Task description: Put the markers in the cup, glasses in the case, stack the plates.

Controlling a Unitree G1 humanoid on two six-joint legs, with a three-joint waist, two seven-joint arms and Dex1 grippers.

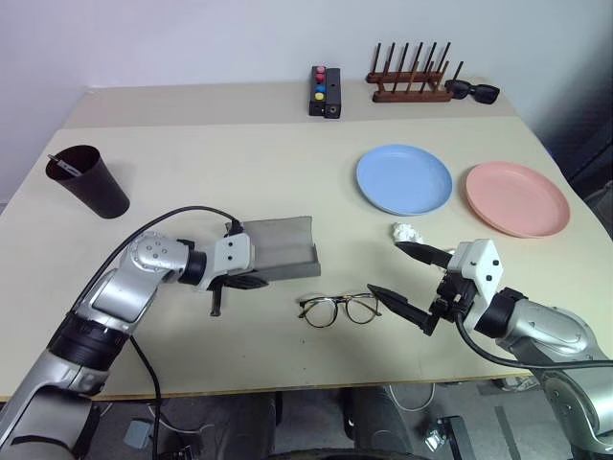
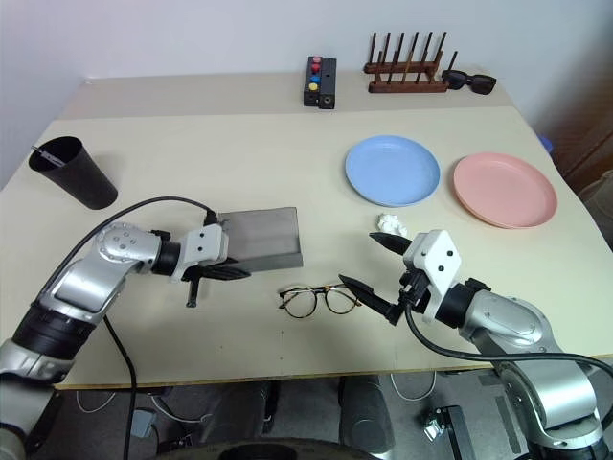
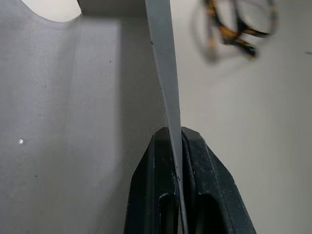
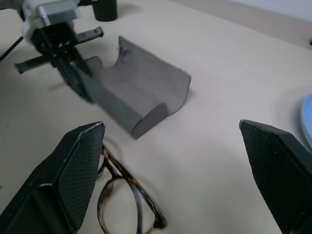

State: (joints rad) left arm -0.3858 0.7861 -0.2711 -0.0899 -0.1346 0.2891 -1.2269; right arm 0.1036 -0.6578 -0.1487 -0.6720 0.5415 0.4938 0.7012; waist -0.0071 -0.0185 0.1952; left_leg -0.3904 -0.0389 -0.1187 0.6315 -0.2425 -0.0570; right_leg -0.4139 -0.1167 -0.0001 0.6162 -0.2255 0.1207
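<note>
While the left hand (image 3: 178,161) pinches the case (image 1: 278,249), glasses (image 3: 239,24) blur.

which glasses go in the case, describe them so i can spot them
On the beige table, look along the near edge between the two grippers, in front of the open grey case. The glasses are thin, tortoiseshell-rimmed with clear round lenses, unlike the black sunglasses at the far edge.

Left gripper (image 1: 251,281) clamped tight, angled down toward right. Right gripper (image 1: 410,280) spread wide, near level.
</note>
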